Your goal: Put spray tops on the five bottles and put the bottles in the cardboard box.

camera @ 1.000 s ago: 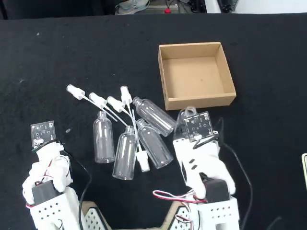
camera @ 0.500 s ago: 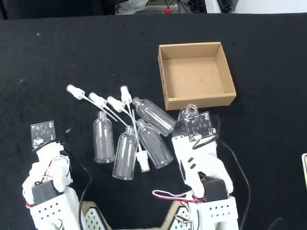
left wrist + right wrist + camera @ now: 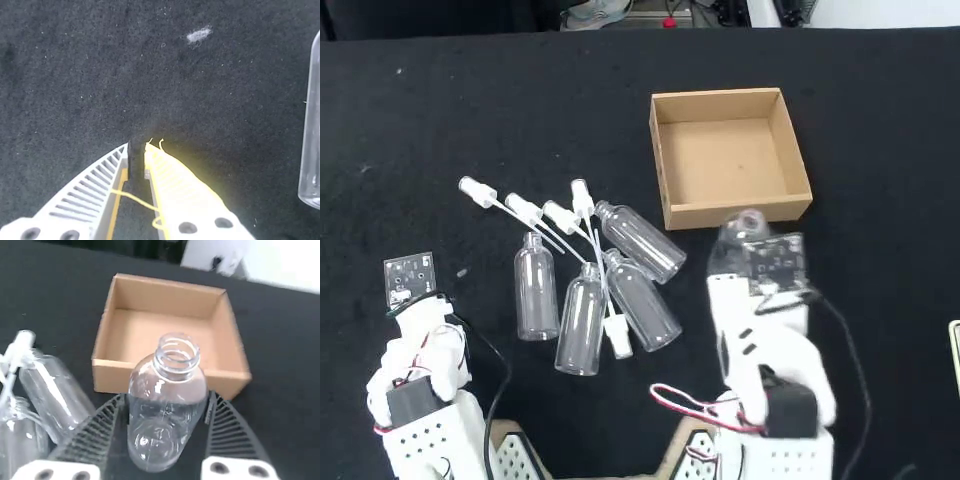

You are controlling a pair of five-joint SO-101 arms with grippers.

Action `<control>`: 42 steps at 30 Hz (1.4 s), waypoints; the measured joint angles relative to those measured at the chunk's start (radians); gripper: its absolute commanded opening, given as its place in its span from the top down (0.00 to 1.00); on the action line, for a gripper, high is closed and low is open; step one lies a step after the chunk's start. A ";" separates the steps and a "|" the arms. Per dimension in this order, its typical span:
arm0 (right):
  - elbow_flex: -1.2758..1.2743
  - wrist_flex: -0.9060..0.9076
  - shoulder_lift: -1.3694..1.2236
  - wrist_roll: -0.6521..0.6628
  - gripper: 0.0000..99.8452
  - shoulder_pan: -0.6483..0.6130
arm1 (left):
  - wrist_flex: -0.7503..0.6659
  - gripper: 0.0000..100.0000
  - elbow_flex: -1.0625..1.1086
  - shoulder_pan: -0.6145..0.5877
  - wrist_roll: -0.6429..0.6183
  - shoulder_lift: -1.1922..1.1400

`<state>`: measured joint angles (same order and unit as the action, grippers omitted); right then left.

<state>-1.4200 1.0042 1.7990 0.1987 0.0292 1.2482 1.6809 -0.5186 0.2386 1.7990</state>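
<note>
My right gripper [image 3: 166, 407] is shut on a clear bottle [image 3: 168, 405] with an open threaded neck, held upright just in front of the cardboard box [image 3: 220, 372]. In the high view the held bottle [image 3: 744, 225] sits near the box's [image 3: 732, 212] front wall. Several more clear bottles [image 3: 582, 318] lie on the black table left of it, among white spray tops [image 3: 523, 207] with long tubes. My left gripper [image 3: 138, 148] is shut on nothing, low over bare cloth at the front left, with a bottle's side [image 3: 311, 125] at the edge of its view.
The box is open and empty inside. One spray top [image 3: 618, 336] lies between two of the lying bottles. The left arm [image 3: 415, 350] stands at the table's front left, apart from the bottles. Black cloth stretches to the right of the box.
My right arm has risen a little and turned slightly with the bottle in its grip. The left arm and the lying bottles have not moved.
</note>
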 measured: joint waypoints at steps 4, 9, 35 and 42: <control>0.138 0.147 0.000 0.127 0.86 0.064 | 0.000 0.93 0.000 0.000 0.000 0.000; 0.163 0.244 0.000 0.215 0.86 0.089 | -0.005 0.93 0.000 0.000 0.034 0.009; 0.244 0.180 0.000 0.084 0.86 -0.127 | -0.115 0.81 -1.186 0.215 -0.391 -1.326; 0.222 0.180 0.000 0.081 0.86 -0.127 | -0.071 0.78 -1.629 0.221 -0.474 -1.929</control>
<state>-1.1976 1.1838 1.7990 0.2800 -0.0982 1.1776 0.0514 -0.2977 -0.2355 -0.1297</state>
